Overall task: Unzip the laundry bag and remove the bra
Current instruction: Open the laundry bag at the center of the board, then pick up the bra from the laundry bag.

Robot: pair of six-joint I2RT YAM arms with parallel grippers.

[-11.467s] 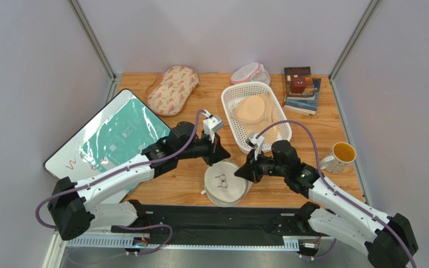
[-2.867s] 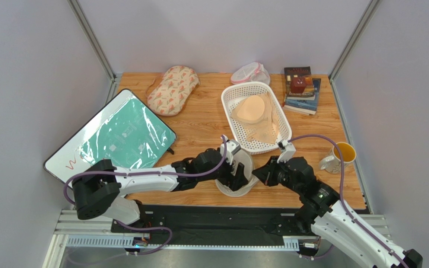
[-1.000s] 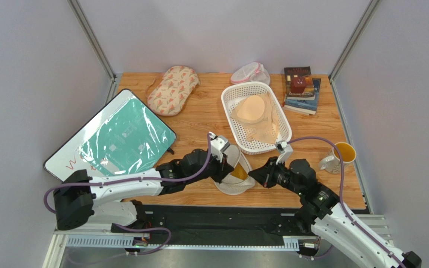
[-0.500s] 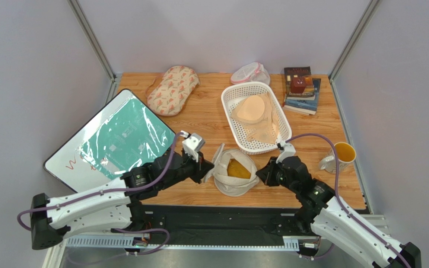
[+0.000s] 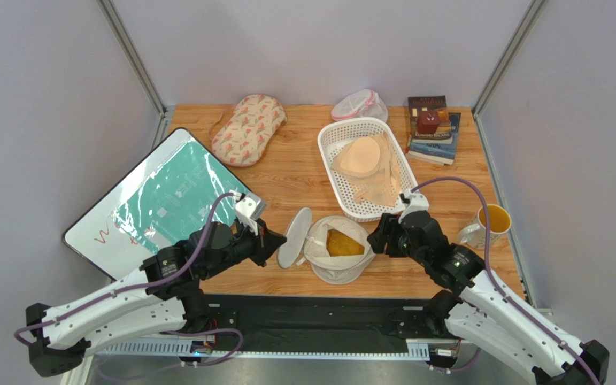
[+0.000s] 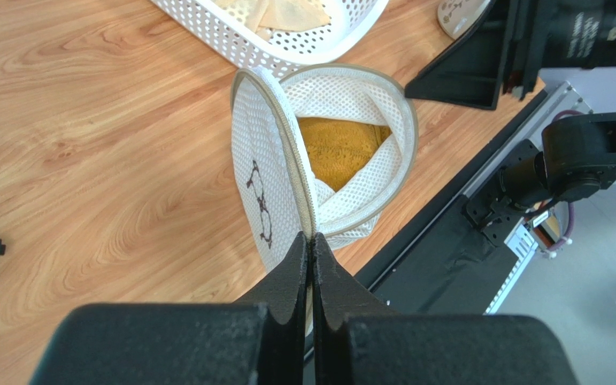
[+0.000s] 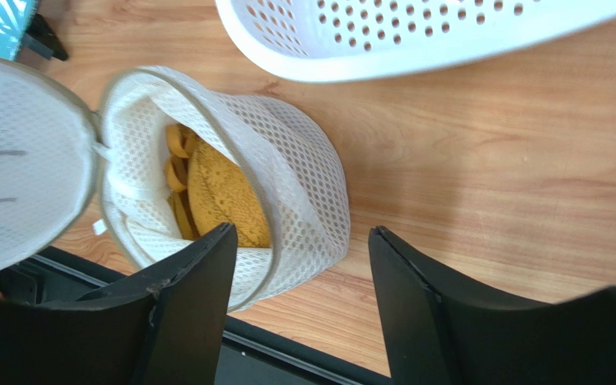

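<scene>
The laundry bag (image 5: 331, 265) stands unzipped at the table's near edge. Its round lid (image 5: 293, 238), with the black bra icon, is swung up and to the left. The mustard bra (image 5: 343, 243) lies inside the open bag. My left gripper (image 5: 274, 243) is shut on the lid's zip rim (image 6: 310, 228). In the left wrist view the bra (image 6: 343, 148) shows behind the lid (image 6: 265, 180). My right gripper (image 5: 374, 238) is open at the bag's right side. In the right wrist view the gripper (image 7: 301, 231) straddles the mesh wall (image 7: 303, 160), with the bra (image 7: 215, 192) just left of it.
A white perforated basket (image 5: 357, 120) holding a peach bra (image 5: 359, 156) sits just behind the bag. A mug (image 5: 488, 223) is at the right, books (image 5: 432, 128) at the back right. An oval patterned bag (image 5: 247, 128), a pink-trimmed mesh bag (image 5: 358, 104) and a teal board (image 5: 171, 200) lie further back and to the left.
My left gripper has drawn back to the left with the lid, folding it open and baring the bra. My right gripper has opened and let go of the bag's side.
</scene>
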